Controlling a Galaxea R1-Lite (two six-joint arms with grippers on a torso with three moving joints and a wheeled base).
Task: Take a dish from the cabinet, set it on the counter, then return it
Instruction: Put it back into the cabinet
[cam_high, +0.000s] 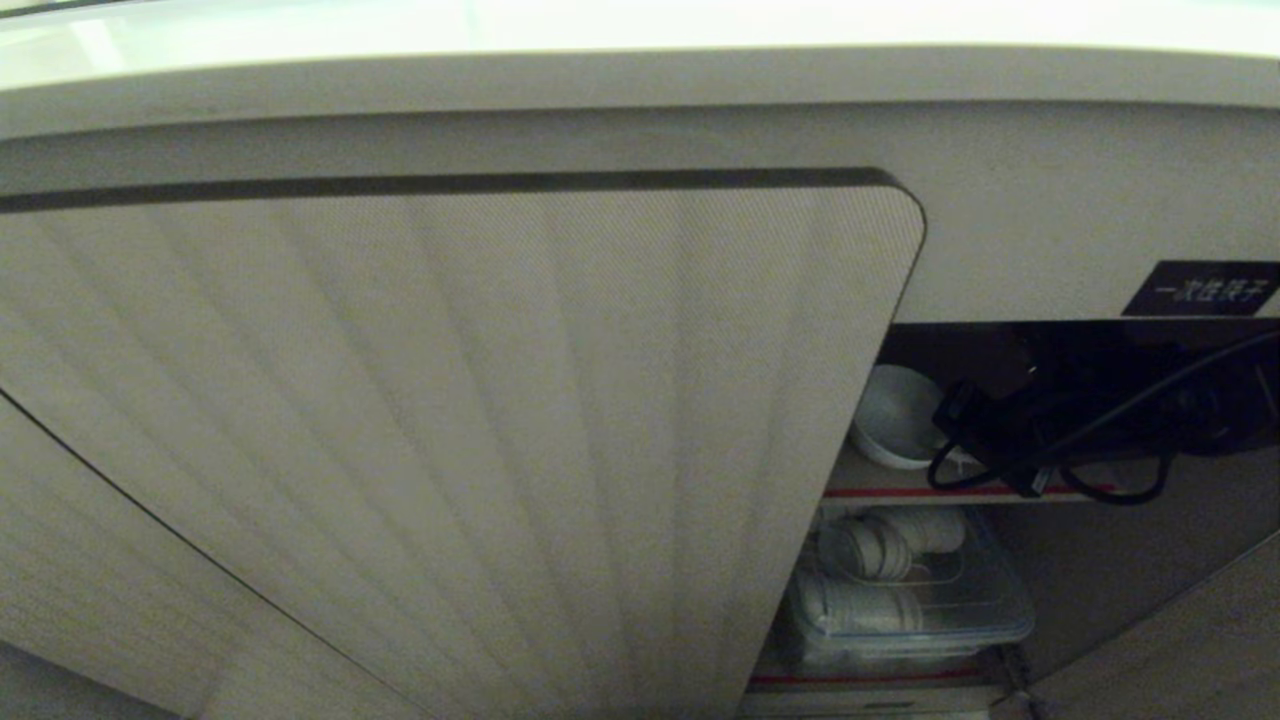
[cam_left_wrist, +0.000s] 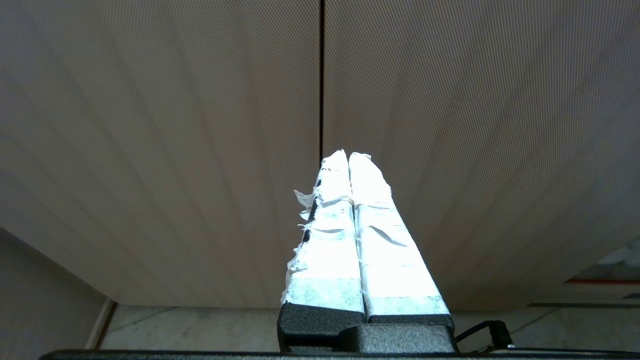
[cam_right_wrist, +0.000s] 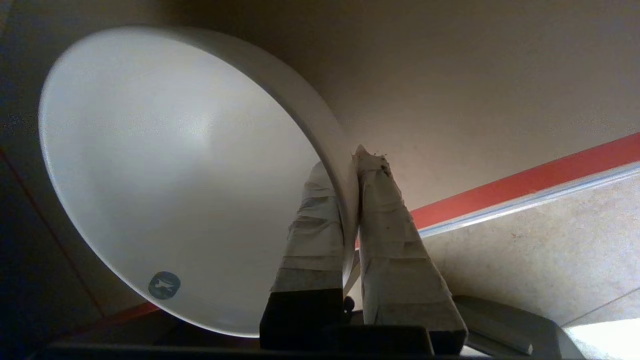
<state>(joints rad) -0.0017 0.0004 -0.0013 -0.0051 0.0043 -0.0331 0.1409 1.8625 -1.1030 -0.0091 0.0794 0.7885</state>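
Bowl pinched, up on the top shelf!
My right gripper (cam_right_wrist: 350, 165) clamps the bowl (cam_right_wrist: 165, 165) rim inside the cabinet (cam_high: 1000, 230); open door (cam_high: 450, 430) alongside, clear box of stacked dishes below; left gripper (cam_left_wrist: 348, 156) closed, empty.

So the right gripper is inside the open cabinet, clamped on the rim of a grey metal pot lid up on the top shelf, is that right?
Not quite. The right gripper is clamped on the rim of the white bowl, not a metal pot lid; the right wrist view shows a taped finger on each side of its rim. The rest holds: it is on the top shelf of the open cabinet.

The dish (cam_right_wrist: 165, 165) looks like smooth glazed ceramic; the cabinet (cam_high: 500, 420) door is matt, finely ribbed; gripper fingers (cam_right_wrist: 390, 240) wear wrinkled white tape.
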